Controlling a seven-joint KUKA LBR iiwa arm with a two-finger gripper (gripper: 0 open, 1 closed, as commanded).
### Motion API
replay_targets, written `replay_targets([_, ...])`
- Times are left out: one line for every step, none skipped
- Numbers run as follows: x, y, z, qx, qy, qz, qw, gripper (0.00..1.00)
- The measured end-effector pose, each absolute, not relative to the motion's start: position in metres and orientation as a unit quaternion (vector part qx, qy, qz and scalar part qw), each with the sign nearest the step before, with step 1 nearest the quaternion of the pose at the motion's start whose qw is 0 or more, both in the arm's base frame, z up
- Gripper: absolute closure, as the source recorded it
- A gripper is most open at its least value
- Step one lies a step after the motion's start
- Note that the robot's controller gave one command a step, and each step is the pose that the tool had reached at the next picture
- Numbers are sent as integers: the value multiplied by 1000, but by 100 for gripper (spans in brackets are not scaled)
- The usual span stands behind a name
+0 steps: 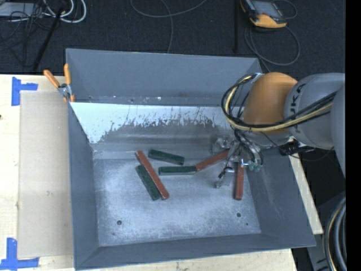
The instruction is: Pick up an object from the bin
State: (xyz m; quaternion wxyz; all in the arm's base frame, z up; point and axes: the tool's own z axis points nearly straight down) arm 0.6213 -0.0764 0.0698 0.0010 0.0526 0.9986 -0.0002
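My gripper (230,173) hangs low over the right part of the bin floor, open. One thin metal finger (220,180) reaches down-left to the floor. The other stands by the upper end of a short red-brown stick (239,184) that lies almost upright in the view, just right of the gripper. A second red-brown stick (211,162) lies slanted right under the gripper's left side, its right end hidden by the gripper. A dark green stick (176,170) touches its lower left end. Nothing shows between the fingers.
Further left lie a long red-brown stick (151,175), a dark green stick (148,182) beside it and another green one (166,157) above. The arm with its orange cover and cables leans in over the bin's right wall. Bare floor runs along the front.
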Motion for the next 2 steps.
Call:
replay_targets([621, -75, 70, 52, 999, 0, 1, 100])
replay_targets([620, -76, 222, 59, 998, 0, 5, 100])
